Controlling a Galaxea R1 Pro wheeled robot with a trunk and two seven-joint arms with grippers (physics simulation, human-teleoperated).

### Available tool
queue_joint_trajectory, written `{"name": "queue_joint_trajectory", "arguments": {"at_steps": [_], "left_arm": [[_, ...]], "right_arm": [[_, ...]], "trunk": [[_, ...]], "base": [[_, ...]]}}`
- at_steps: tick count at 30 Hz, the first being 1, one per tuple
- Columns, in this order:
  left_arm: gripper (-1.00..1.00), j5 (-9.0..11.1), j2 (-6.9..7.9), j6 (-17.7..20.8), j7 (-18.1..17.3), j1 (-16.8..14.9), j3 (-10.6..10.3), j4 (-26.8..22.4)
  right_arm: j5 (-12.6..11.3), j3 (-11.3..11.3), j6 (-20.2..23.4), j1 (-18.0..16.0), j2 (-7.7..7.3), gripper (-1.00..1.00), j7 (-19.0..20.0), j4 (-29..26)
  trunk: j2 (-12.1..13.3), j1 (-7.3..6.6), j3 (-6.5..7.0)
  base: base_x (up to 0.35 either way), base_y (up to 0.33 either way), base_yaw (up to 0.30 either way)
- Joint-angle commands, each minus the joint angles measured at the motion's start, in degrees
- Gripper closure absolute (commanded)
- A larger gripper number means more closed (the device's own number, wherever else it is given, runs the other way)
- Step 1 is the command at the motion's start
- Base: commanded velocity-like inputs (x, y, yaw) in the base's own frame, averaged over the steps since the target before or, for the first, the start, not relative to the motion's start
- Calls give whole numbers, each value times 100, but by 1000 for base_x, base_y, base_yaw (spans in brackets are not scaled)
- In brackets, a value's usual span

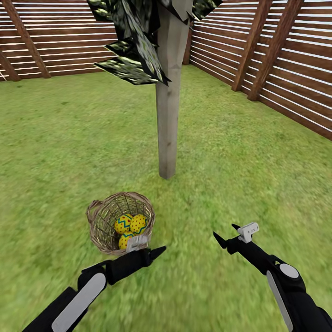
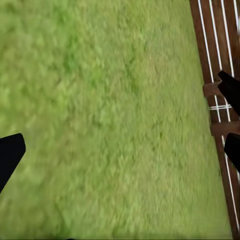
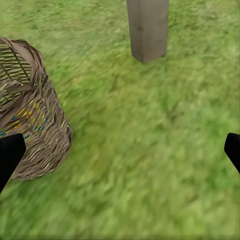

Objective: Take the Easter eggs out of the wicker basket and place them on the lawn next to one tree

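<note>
So the wicker basket [image 1: 120, 222] sat on the lawn [image 1: 55, 152] at near left, and all three Easter eggs [image 1: 130, 228] were bunched in its bottom, none out yet. The left gripper [image 1: 151, 251] hung just beside the basket's near rim, fingers spread wide with nothing in them, and its wrist cam looked across grass toward the fence [image 2: 217, 90], so I'd guess it wasn't aimed into the basket yet. The tree [image 1: 167, 115] stood just beyond the basket, which made it the obvious drop spot. Off to the right, the right gripper [image 1: 226, 235] hovered low over bare grass, also spread and empty, probably just waiting.
</note>
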Motion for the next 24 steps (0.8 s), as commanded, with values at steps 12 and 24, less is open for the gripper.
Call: {"name": "queue_joint_trajectory", "arguments": {"at_steps": [12,24], "left_arm": [[-100,-193,597,29,-117,-5,-28,113],[-100,-201,846,275,-113,-4,-338,113]], "right_arm": [[44,189,28,-3,10,-100,-2,-8],[47,153,129,-4,2,-100,-7,-8]], "trunk": [[-2,0,-4],[-2,0,-4]], "base": [[0,0,0],[0,159,0]]}}
